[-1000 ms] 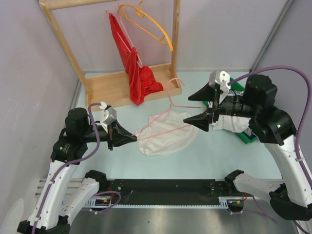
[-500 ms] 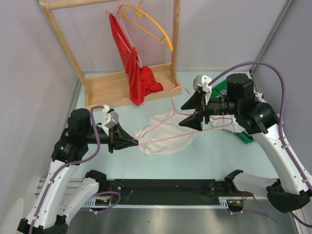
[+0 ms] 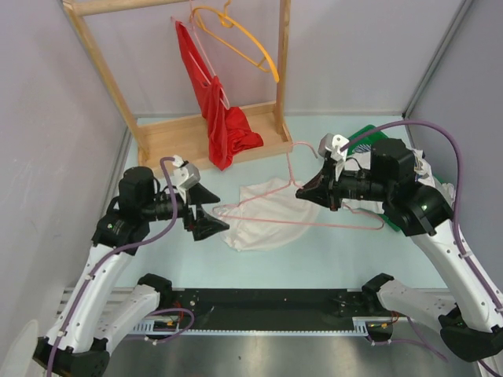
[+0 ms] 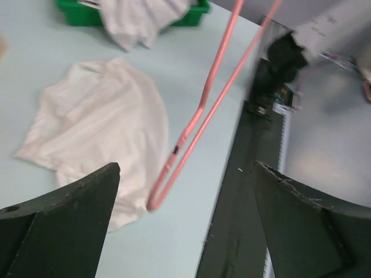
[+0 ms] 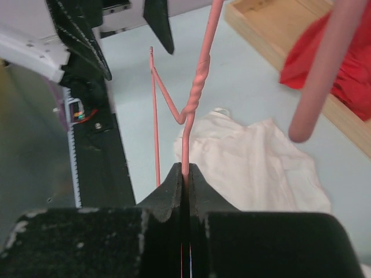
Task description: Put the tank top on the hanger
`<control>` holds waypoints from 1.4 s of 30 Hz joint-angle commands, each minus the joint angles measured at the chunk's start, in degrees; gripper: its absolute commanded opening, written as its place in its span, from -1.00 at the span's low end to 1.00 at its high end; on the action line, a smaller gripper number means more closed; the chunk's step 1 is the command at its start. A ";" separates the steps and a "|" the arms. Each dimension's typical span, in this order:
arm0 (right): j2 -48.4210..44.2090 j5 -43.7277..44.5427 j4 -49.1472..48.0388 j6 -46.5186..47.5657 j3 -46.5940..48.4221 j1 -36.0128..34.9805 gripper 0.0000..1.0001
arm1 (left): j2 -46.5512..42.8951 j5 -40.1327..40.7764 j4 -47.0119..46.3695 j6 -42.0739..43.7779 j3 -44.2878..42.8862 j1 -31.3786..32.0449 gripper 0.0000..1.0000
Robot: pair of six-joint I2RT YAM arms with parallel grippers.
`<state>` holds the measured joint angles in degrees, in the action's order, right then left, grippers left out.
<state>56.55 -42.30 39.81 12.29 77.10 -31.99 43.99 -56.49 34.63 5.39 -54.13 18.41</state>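
Note:
The tank top lies crumpled flat on the table between the arms, and it also shows as pale cloth in both wrist views. The pink hanger hovers tilted over it, hook toward the rack. My right gripper is shut on the hanger's wire just below the twisted neck, jaws pinched together on it. My left gripper stands open at the hanger's left corner. That corner sits between its fingers, touching neither.
A wooden rack stands at the back with a red garment and an orange hanger on it. A green bin of white clothes sits behind the right arm. The black rail runs along the near edge.
My left gripper has opened and let go of the hanger's corner. My right gripper has closed on the hanger near its neck, and the hanger has shifted right and lower.

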 commanded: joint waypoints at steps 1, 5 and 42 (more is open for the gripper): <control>-1.45 12.67 -5.01 -4.90 -2.91 2.62 -1.00 | -0.66 16.40 -10.18 -8.86 3.23 0.22 0.99; -1.09 16.89 -5.97 -7.63 -5.73 6.84 -1.00 | -0.13 27.99 -17.30 -18.02 9.47 0.31 0.99; -3.29 28.68 -8.26 -15.37 -13.47 15.29 -1.00 | 59.46 57.55 -40.69 -29.55 -3.26 13.23 0.26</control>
<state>53.47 -13.13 34.39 -3.38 63.61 -17.02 102.48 2.74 -3.68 -23.05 -56.18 31.03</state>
